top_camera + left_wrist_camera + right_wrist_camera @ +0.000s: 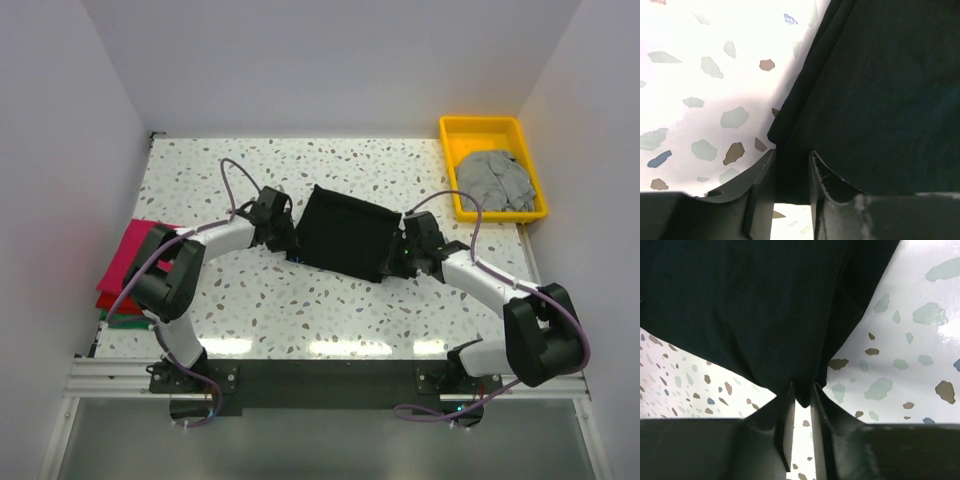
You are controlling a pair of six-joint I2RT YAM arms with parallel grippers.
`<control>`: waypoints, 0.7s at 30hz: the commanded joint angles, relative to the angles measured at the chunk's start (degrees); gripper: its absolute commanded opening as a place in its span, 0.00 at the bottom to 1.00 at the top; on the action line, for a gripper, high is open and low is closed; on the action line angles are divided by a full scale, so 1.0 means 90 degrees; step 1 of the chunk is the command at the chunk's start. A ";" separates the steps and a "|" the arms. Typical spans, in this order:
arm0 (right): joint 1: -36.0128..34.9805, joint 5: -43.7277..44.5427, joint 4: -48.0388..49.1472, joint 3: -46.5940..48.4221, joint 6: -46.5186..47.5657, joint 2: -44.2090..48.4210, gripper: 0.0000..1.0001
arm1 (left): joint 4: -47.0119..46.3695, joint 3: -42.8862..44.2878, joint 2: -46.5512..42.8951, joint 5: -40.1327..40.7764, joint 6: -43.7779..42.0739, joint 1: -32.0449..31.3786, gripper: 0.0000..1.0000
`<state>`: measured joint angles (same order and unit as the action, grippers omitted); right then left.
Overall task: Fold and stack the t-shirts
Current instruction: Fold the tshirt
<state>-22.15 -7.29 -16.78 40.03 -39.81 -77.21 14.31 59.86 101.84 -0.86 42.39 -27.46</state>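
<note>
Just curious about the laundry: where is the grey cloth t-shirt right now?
In the top view, the crumpled grey cloth t-shirt lies inside the yellow plastic tray at the far right corner of the speckled table.

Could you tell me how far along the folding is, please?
Done: magenta cloth t-shirt atop red t-shirt and green t-shirt, stacked far left. In hand: black cloth t-shirt, partly folded, one corner inside the left gripper, another inside the right gripper. Left: crumpled grey cloth t-shirt in the yellow plastic tray.
</note>
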 commanded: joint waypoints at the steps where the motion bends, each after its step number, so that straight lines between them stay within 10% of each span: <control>1: -0.0029 -0.0049 0.0370 -0.0082 -0.0069 -0.0083 0.19 | -0.0476 -0.0137 0.0012 -0.0177 -0.0062 0.0014 0.34; 8: -0.0039 0.0214 -0.0166 0.0073 0.0253 0.0121 0.01 | -0.0281 -0.0186 -0.0105 -0.0090 -0.0023 0.0014 0.00; 21: -0.0019 0.0381 -0.1349 -0.0053 0.0830 0.1059 0.00 | 0.0169 -0.1404 -0.1528 0.0213 0.0211 0.0014 0.00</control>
<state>-22.48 -5.72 -23.88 39.86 -35.00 -70.02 14.31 50.35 92.79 -2.26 43.81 -27.92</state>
